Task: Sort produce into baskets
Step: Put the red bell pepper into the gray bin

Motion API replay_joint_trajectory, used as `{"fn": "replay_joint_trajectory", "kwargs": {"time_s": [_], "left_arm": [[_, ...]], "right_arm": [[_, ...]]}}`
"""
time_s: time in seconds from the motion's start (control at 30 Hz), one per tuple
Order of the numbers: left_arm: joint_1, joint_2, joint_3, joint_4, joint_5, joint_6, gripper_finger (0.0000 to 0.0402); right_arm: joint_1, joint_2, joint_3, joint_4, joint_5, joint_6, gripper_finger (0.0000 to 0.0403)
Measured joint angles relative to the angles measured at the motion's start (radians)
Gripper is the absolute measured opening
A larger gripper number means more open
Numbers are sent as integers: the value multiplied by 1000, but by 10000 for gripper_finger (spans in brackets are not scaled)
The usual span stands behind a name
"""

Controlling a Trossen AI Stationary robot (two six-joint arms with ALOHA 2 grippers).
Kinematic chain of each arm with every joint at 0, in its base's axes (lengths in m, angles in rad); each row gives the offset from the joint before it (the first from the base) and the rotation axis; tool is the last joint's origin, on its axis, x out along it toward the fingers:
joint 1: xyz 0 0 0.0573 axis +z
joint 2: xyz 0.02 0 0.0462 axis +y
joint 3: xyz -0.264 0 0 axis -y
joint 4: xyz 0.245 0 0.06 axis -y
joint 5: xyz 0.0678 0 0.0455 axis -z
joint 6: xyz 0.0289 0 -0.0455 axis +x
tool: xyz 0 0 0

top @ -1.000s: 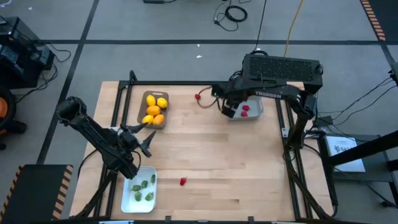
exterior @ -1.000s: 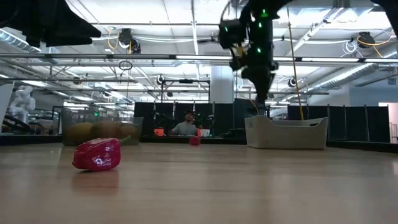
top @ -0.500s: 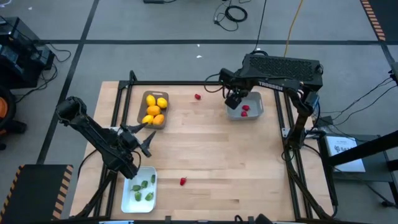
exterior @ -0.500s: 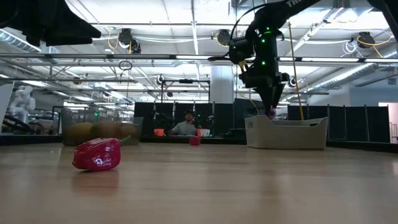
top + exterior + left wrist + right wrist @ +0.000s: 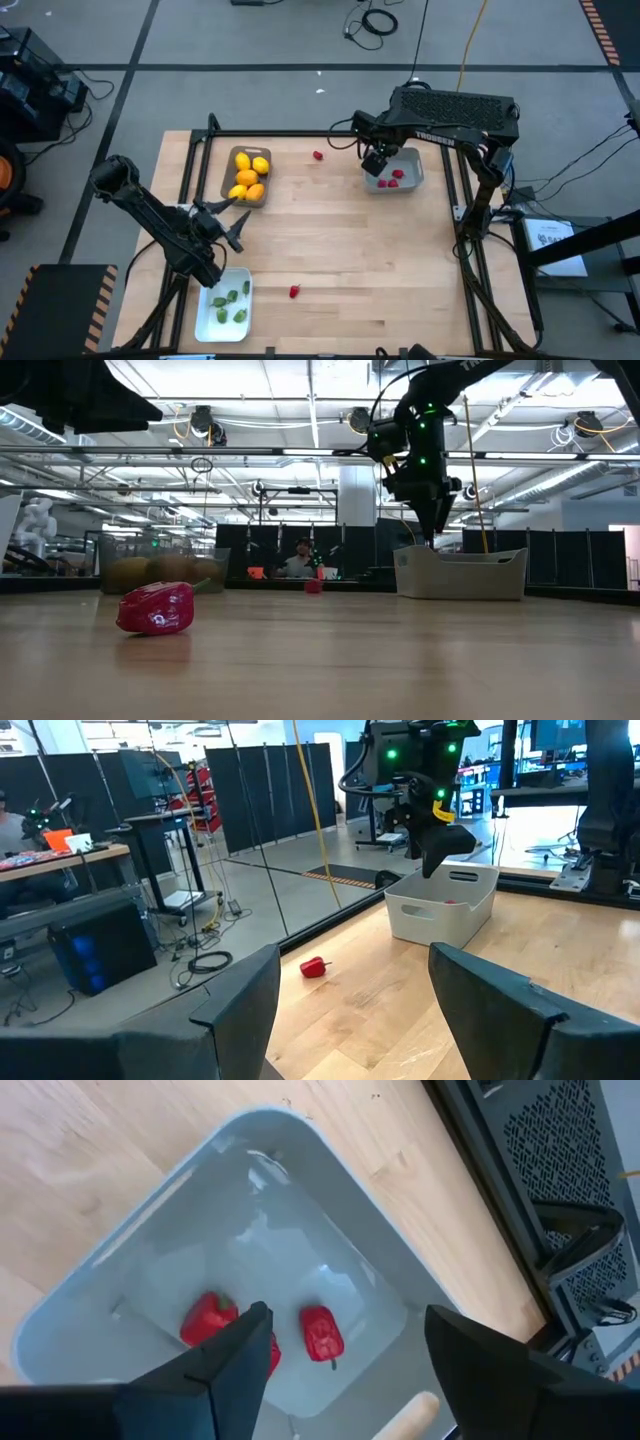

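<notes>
My left gripper [image 5: 237, 222] waits high over the table's left part, between the brown-grey basket [image 5: 228, 181] and the white basket [image 5: 205, 318]; its fingers [image 5: 232, 1002] stand well apart with nothing between them. The brown-grey basket, at the far left of the table, holds yellow and orange fruits [image 5: 248, 177]. The white basket, at the near left corner, holds small green leafy pieces [image 5: 232, 303].

Toward the middle, one red berry-like piece [image 5: 294, 291] lies on the bare wood near the front edge; in the low view it is the large red piece [image 5: 156, 608] in the foreground. A second red piece [image 5: 318, 155] lies near the far edge, between the brown-grey basket and the light grey-blue basket [image 5: 410, 180]; the left wrist view shows it [image 5: 314, 967] on the wood just short of that basket [image 5: 440, 912].

At the right, my right gripper [image 5: 376, 160] hangs above the light grey-blue basket's left portion, clear of its rim in the low view [image 5: 432, 540]. Its fingers [image 5: 232, 1357] are spread wide and hold nothing. Below them, on the basket floor [image 5: 250, 1260], lie red pieces [image 5: 321, 1332], apart from the fingers; one of them is partly hidden behind a finger.
</notes>
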Motion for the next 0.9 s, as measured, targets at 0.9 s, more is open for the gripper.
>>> {"fn": "replay_joint_trajectory", "kwargs": {"time_s": [0.9], "left_arm": [[0, 0, 0, -3, 0, 24, 262]], "right_arm": [[519, 0, 0, 437, -137, 116, 251]]}}
